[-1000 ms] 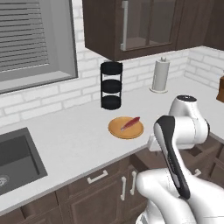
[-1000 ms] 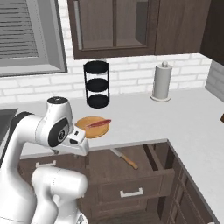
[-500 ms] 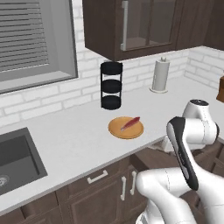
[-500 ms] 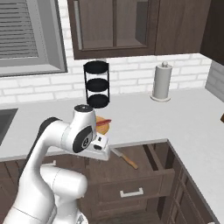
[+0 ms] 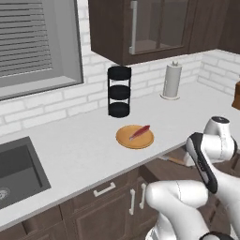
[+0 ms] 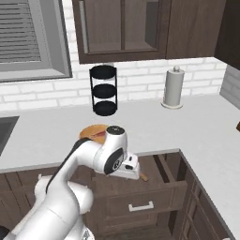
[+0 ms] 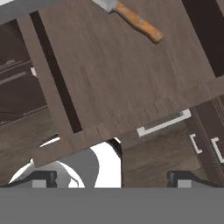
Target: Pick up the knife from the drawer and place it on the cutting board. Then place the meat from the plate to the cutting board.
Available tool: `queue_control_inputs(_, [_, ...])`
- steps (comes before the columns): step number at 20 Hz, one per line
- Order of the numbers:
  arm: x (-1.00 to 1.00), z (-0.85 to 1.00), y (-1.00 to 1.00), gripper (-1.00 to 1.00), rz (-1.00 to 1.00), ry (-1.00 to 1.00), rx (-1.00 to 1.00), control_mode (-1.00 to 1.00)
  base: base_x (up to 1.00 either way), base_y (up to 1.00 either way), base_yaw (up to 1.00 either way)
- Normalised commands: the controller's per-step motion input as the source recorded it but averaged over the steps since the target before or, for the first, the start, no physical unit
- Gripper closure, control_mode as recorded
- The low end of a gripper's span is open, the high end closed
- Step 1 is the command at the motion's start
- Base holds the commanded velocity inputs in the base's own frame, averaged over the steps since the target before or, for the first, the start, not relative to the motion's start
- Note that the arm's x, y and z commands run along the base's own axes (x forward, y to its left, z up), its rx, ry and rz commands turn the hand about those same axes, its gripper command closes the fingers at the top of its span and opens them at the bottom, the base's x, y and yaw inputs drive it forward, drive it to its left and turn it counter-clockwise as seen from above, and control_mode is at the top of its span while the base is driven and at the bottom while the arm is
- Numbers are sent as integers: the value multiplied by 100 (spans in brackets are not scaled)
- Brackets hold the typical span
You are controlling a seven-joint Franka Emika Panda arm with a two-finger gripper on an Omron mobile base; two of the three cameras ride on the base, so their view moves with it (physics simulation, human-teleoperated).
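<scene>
The dark brown drawer stands pulled out below the counter edge. On its wooden floor lies the knife, its orange-tan handle pointing away from the grey blade at the top edge of the hand view. From the right base view the knife peeks out just past my hand. My gripper hangs over the drawer's front part, open and empty, well short of the knife. The red-pink meat rests on the orange-tan plate on the counter. The cutting board is out of view.
A black three-tier rack and a paper-towel roll stand by the brick wall. A sink lies at the far left. The drawer's silver bar handle runs along its front, with more cabinet fronts beside it.
My arm has swung right and down, from beside the plate to over the open drawer. The plate and the meat have stayed put.
</scene>
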Motion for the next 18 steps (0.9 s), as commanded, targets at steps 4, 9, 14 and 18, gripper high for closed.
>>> queue_control_inputs(4, [64,-23,-34,-100,2,14,0,-100,0,0,0])
queue_control_inputs(9, [59,-37,-35,-100,3,8,0,-100,0,0,0])
queue_control_inputs(14, [40,-57,-43,-100,4,1,0,-100,0,0,0])
queue_control_inputs(18, [33,-58,-35,-100,7,0,0,-100,0,0,0])
